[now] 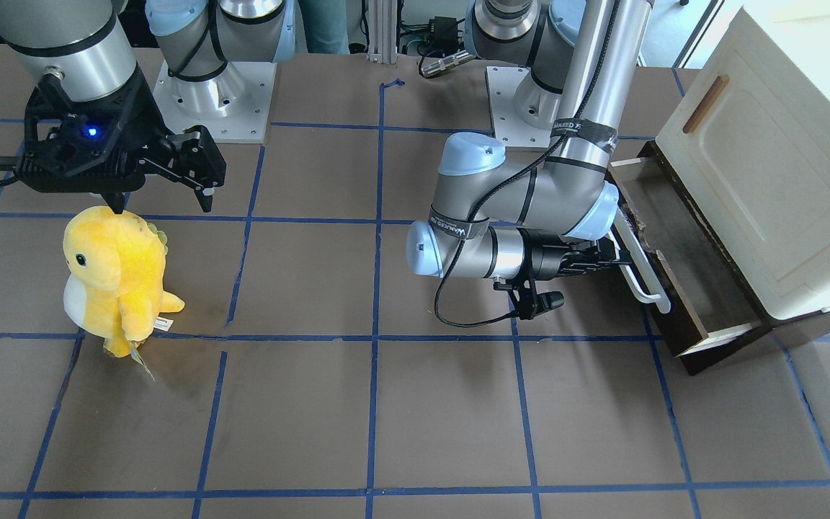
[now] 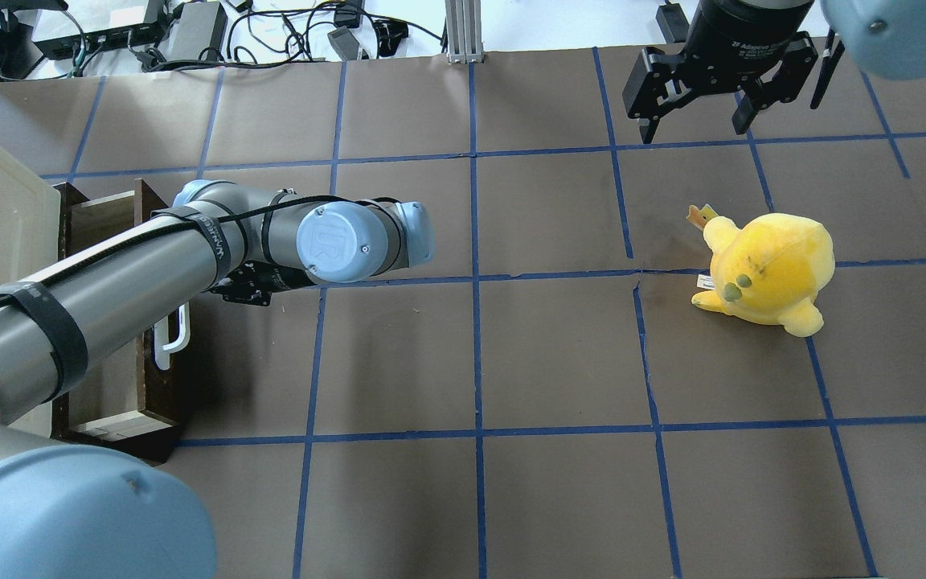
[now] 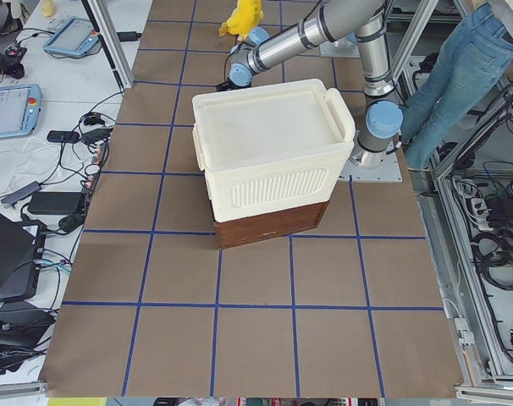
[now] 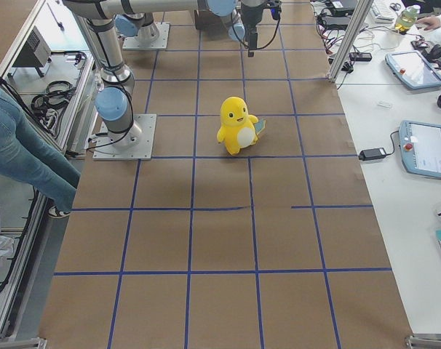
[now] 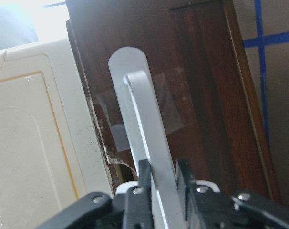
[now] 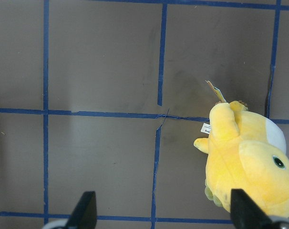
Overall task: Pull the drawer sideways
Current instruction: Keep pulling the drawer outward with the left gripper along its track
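The drawer [image 1: 696,267] stands partly pulled out from under the cream cabinet [image 1: 768,166], with its grey-brown inside showing. Its dark brown front [image 5: 201,71] carries a white bar handle [image 1: 649,281]. My left gripper [image 1: 613,259] is shut on the handle [image 5: 139,109], its fingers [image 5: 144,179] clamping the bar from both sides. In the overhead view the drawer [image 2: 105,221] and handle [image 2: 174,342] show at the left, and my arm hides the gripper. My right gripper [image 1: 161,200] hangs open and empty above the table, far from the drawer [image 2: 694,129].
A yellow plush toy [image 1: 116,277] stands on the table below and beside my right gripper; it also shows in the overhead view [image 2: 764,269] and the right wrist view [image 6: 249,162]. The brown table has blue tape lines. A person stands by the robot base [image 3: 460,76].
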Robot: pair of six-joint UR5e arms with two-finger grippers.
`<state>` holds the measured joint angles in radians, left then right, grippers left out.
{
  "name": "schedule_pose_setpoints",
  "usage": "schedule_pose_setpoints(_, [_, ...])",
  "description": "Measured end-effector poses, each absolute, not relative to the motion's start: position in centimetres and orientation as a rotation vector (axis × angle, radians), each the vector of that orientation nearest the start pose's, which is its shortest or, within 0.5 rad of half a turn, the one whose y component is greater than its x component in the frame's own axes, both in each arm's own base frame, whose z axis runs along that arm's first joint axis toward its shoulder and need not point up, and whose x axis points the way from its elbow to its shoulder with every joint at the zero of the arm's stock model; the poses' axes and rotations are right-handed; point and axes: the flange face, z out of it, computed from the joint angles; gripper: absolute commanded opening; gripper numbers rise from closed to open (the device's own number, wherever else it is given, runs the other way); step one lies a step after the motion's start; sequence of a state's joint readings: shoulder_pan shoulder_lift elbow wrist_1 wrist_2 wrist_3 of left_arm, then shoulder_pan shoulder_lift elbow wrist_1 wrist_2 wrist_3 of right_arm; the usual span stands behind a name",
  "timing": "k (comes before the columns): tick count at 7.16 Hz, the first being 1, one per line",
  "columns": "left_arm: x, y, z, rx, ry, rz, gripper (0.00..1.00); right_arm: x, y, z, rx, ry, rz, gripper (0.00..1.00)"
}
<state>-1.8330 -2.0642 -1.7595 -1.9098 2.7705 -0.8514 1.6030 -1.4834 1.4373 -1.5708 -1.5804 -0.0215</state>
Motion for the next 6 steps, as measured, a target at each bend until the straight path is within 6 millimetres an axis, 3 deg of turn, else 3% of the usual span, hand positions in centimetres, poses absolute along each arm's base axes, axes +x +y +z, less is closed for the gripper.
schedule_pose_setpoints(6, [-18.76,-49.5,18.44,0.156,1.754,0.17,0.13,14.95,-52.85,50.9,-0.084,3.149,-0.073,1.0])
